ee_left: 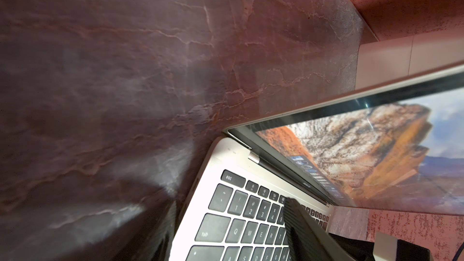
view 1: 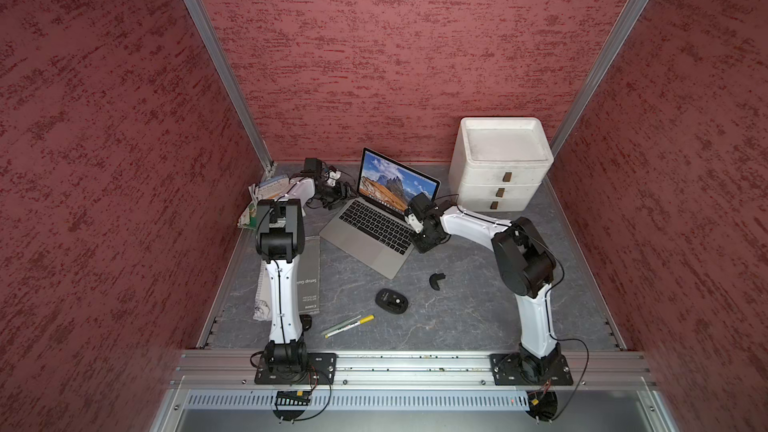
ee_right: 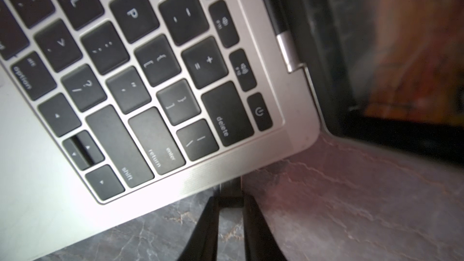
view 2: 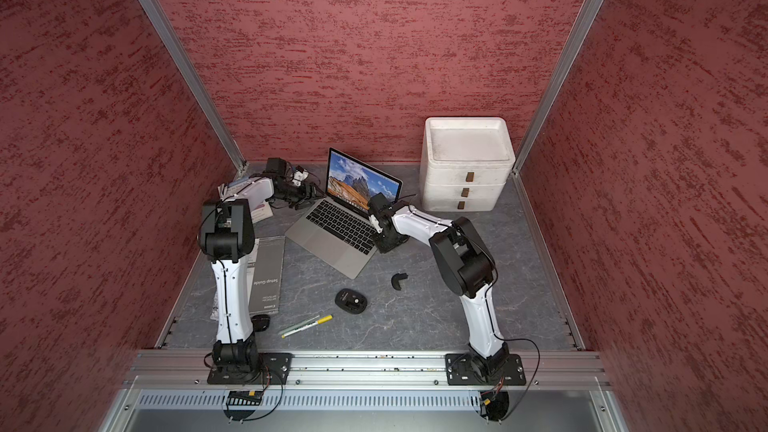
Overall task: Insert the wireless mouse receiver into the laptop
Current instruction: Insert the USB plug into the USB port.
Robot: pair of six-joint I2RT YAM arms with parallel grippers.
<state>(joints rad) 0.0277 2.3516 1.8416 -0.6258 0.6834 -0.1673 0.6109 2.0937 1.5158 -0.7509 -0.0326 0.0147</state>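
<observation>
Right wrist view gives you the key detail: your right gripper (ee_right: 229, 209) has its fingers (ee_right: 253, 222) pinching the wireless mouse receiver (ee_right: 229, 193). It is a small black stub held end-on, so its plug faces the right side edge of the laptop (ee_right: 155, 89) beside the return key, where I judge the port to be. The stub meets that edge, but the laptop's rim hides the plug, so you probably cannot tell whether it is seated. Your left gripper (ee_left: 231, 204) sits at the opposite rear corner with its fingers (ee_left: 298, 224) spread, one above the number row and the other outside the left edge, low by the desk (ee_left: 125, 71). That looks like a brace, so the laptop does not slide when you push from the right. In both top views the laptop stands open and angled between the two arms, and the mouse (view 1: 391, 300) lies well apart from it, nearer the arm bases.
</observation>
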